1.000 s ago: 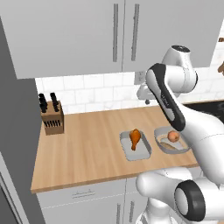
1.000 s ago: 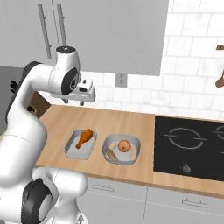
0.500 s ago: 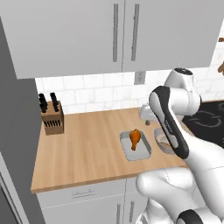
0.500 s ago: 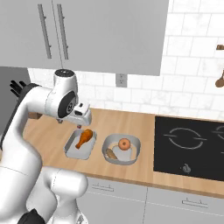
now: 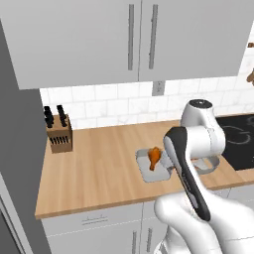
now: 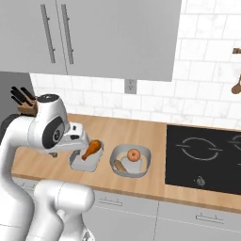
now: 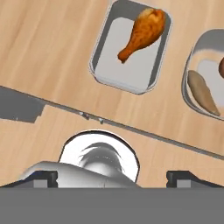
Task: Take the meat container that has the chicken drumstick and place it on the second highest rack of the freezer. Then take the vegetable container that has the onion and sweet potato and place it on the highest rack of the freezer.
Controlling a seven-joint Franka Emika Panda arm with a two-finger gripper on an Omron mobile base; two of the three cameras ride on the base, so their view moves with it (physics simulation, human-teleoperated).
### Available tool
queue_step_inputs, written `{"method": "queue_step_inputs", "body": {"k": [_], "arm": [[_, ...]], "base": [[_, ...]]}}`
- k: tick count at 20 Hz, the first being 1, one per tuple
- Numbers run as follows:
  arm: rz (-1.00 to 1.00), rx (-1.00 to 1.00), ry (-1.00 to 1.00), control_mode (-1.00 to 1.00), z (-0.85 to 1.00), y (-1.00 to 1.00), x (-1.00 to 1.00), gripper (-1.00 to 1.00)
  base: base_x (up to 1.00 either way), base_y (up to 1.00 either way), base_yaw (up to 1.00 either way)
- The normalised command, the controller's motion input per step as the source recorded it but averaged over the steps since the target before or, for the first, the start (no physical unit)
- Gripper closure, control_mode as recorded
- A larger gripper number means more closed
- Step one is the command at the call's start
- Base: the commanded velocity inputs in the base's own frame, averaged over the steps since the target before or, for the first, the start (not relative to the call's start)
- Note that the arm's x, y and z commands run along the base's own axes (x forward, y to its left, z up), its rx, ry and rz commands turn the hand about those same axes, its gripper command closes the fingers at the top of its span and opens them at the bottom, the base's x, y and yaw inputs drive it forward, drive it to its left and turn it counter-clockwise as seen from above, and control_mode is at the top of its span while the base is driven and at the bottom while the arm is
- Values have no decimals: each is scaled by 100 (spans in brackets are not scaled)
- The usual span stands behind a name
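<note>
The meat container sits flat on the wood counter, chicken drumstick lying diagonally inside it. Just beside it, apart w/ a strip of bare wood between, is the vegetable container w/ the onion and sweet potato. Both untouched, so I'm on step one: reaching for the meat container, nothing lifted yet.

My pincer is spread wide and holds nothing; its tips show at the bottom of the hand view, w/ the container ahead of them. From the base views my hand hangs over the container's near side, though my arm hides the exact gap, so I can't say how high above it I am.

Next, I reckon: come down, bring the open fingers astride one wall of the container, close, lift level so the drumstick stays put, then off to the freezer's second highest rack.
</note>
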Motion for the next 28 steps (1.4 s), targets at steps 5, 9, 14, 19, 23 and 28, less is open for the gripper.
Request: {"method": "queue_step_inputs", "body": {"k": [5,9,14,19,23,28], "arm": [[32,-26,23,-100,-20,32,-19,-100],[28,-9,19,-100,-32,12,-10,-100],[21,2,30,-100,-40,20,47,-100],[8,15,34,-100,-25,32,84,-100],[4,7,27,-100,-30,17,60,-100],[3,0,1,-100,-57,0,27,-100]], "base": [[0,0,0],[0,0,0],[0,0,0],[0,0,0],[0,0,0],[0,0,0]]}}
